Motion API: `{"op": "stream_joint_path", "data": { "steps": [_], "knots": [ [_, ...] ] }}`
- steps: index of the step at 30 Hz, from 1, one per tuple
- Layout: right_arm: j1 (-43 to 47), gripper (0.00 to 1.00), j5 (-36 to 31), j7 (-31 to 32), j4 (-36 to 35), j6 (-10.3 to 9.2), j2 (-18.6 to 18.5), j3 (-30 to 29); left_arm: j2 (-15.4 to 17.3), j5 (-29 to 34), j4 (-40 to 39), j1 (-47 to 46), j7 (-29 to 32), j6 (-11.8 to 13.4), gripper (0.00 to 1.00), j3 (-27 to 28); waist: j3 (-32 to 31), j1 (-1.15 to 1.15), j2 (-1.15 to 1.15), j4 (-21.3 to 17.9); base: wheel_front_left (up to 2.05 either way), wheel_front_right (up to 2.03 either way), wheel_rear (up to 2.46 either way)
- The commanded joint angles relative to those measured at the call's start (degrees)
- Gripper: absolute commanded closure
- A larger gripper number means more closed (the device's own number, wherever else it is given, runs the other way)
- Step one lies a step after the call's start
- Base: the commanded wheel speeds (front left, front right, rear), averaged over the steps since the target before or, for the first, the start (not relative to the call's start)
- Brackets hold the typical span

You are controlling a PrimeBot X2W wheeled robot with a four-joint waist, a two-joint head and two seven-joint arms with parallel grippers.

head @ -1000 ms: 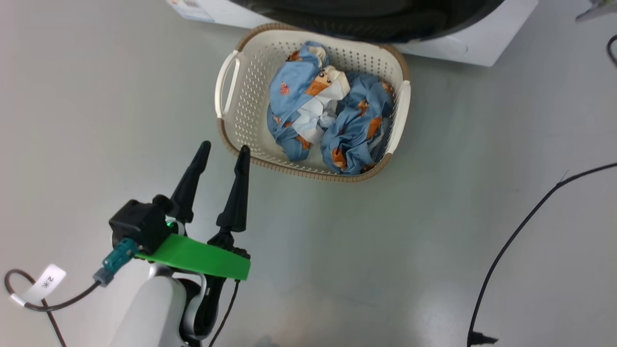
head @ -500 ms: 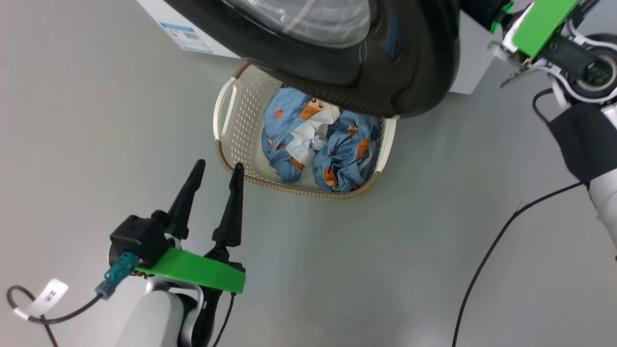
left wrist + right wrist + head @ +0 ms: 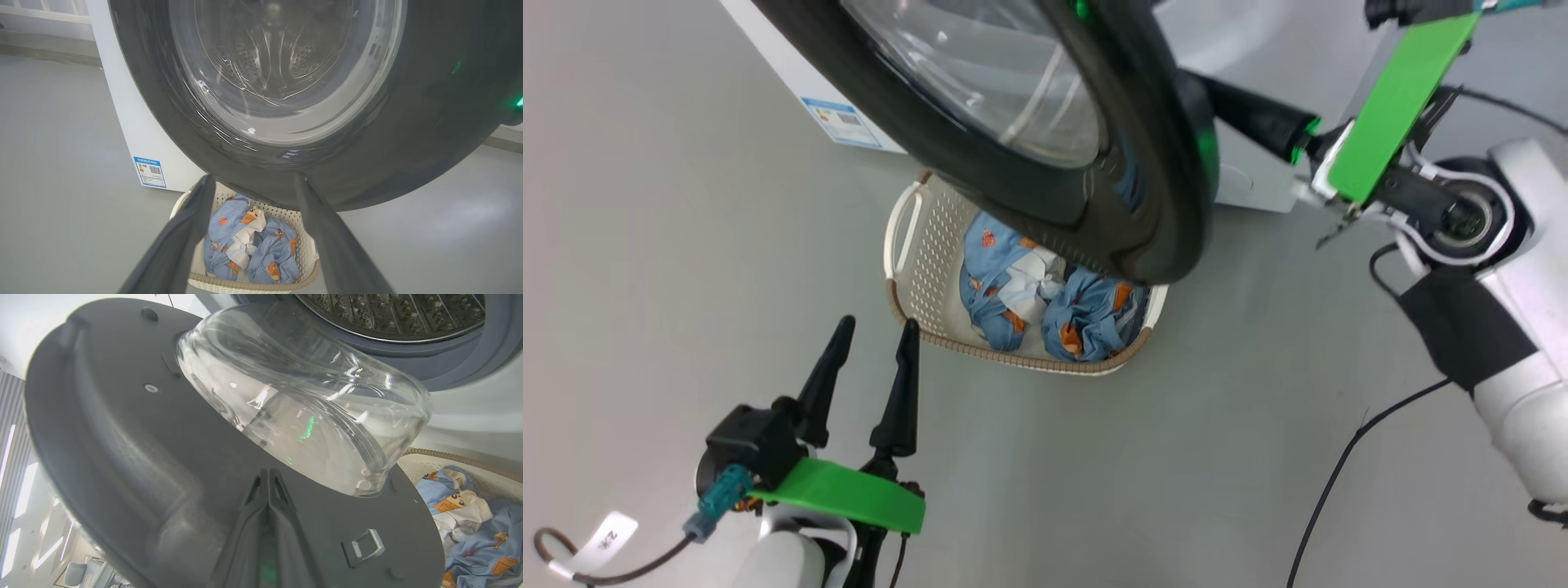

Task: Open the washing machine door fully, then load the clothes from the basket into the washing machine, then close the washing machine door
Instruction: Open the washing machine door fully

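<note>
The basket [image 3: 931,261] is set on smooth grey floor [image 3: 645,245], a black cable [image 3: 1327,498] laid at four o'clock. The left gripper [image 3: 878,322] is held spread apart, the right gripper [image 3: 268,470] pressed together.

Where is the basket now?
Head view centre: the basket sits on the floor, partly under the washing machine door, just beyond the left gripper.
</note>
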Motion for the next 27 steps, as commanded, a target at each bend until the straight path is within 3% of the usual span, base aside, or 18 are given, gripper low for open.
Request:
{"op": "stream_joint_path", "data": {
  "steps": [1, 27],
  "knots": [
    [2.1, 1.0, 0.6, 0.6, -2.3, 0.57, 1.7, 1.1, 1.5, 0.8, -0.9, 0.9, -0.4, -0.1, 0.0, 2.3, -1.3, 0.0, 0.0, -0.1, 0.0, 0.0, 0.0],
    [13.1, 1.0, 1.6, 2.7, -6.2, 0.57, 6.8, 5.3, 1.5, 2.9, -1.0, 7.1, -0.4, -0.1, 0.0, 3.8, -9.1, 0.0, 0.0, 5.7, 0.0, 0.0, 0.0]
  ]
}}
